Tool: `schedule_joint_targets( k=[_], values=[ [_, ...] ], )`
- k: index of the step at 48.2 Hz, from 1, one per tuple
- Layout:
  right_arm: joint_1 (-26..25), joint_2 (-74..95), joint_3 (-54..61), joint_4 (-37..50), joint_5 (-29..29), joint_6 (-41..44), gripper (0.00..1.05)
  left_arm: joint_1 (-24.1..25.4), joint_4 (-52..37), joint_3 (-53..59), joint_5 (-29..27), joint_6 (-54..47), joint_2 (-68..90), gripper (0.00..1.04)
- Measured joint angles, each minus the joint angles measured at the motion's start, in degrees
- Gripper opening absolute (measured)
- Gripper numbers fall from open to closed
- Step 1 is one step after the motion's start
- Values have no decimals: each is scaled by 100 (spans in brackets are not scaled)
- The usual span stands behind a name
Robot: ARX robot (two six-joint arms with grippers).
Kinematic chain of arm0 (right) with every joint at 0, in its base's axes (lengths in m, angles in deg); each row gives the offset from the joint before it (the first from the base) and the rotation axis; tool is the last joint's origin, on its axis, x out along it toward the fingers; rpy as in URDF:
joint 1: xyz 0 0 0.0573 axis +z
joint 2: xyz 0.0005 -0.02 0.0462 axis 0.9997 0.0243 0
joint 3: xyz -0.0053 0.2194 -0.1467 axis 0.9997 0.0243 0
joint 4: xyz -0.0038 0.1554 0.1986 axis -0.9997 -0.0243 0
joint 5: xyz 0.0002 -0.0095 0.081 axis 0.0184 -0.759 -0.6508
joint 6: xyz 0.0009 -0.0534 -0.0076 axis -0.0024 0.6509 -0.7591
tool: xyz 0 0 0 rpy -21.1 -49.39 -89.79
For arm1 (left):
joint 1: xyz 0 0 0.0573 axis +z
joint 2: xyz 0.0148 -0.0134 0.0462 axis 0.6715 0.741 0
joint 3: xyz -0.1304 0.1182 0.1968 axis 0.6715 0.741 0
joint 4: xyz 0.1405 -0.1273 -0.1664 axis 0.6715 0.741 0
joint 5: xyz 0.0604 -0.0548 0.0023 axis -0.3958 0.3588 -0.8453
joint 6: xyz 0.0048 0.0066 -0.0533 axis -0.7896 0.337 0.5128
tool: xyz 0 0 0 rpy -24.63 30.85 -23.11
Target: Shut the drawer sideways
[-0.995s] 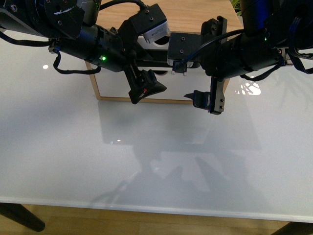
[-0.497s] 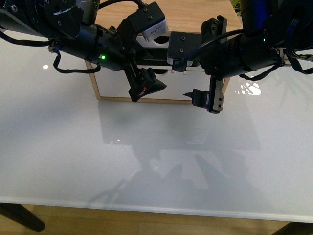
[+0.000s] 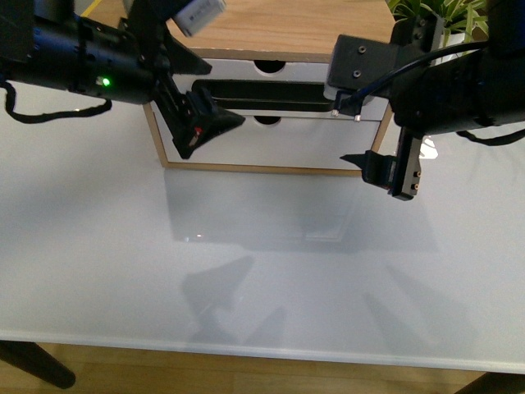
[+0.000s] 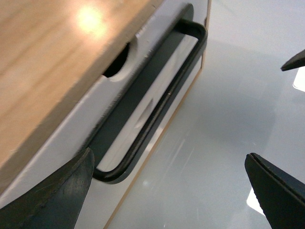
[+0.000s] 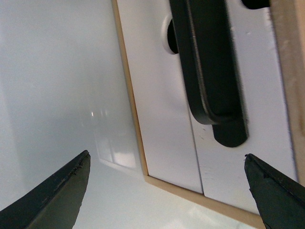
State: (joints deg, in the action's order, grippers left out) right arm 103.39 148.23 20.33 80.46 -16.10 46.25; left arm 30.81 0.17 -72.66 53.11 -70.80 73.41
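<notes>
Noted a small light-wood cabinet (image 3: 279,29) standing toward the far side of a glossy white tabletop (image 3: 262,271), with two white fronts stacked in it. Logged the upper one as the white-fronted wooden drawer (image 3: 312,69), marked by a semicircular notch in its top edge and a long black bar handle (image 3: 271,103) running across most of its width. Placed it in the cabinet's top slot, directly above a plain white handle-less drawer (image 3: 303,144). Judged its front about level with the lower front in the right wrist view; could not tell for certain whether fully seated.

Found the left gripper (image 3: 215,136) hanging before the cabinet's left end, just beside the left end of the handle, jaws spread wide and holding nothing. Saw in the left wrist view its dark fingertips (image 4: 62,191) far apart, the handle beyond them, no contact showing.

Found the right gripper (image 3: 373,174) at the cabinet's right front corner, near the right end of the lower drawer, jaws likewise wide apart and empty. Made out no touch on cabinet or handle in the right wrist view.

Spotted green plant leaves (image 3: 422,12) behind the cabinet on the right, and a green light (image 3: 105,81) glowing on the left arm
</notes>
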Motion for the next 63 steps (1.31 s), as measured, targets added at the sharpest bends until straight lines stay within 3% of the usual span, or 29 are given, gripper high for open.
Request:
schedule_joint_targets(
  k=[10, 19, 24, 27, 31, 43, 49, 53, 63],
  values=[
    [-332, -1154, 1078, 1019, -66, -1034, 96, 485, -1224, 1082, -376, 1233, -1161, 96],
    [-835, -2474, 2385, 2256, 603, -3154, 96, 1259, -2280, 2365, -1150, 3244, -2610, 95],
    [-866, -2645, 2472, 2457, 802, -3893, 94, 1204, -3412, 3036, -3147, 3458, -3001, 76],
    [-785, -2553, 2948, 3799, 1829, -5005, 81, 1158, -3617, 3545, -3617, 3534, -3285, 62],
    [-883, -2800, 3567, 4509, 2111, -6039, 63, 1154, -3694, 4096, -3663, 3560, -3648, 44],
    [-1051, -3805, 4524, 4516, 1956, -6688, 21, 1141, -3703, 5029, -3674, 3580, -4614, 2],
    [-1222, -4019, 4981, 4784, 1687, -6749, 2, 1143, -3569, 5401, -3681, 3600, -5112, 2],
    [-1443, -4452, 5261, 4555, 1556, -6758, 2, 1143, -3823, 5761, -3683, 3600, -5222, 2],
    [-1471, -5484, 5619, 3899, 1547, -6760, 2, 1139, -3213, 6153, -3685, 3600, -6192, 2]
  ],
)
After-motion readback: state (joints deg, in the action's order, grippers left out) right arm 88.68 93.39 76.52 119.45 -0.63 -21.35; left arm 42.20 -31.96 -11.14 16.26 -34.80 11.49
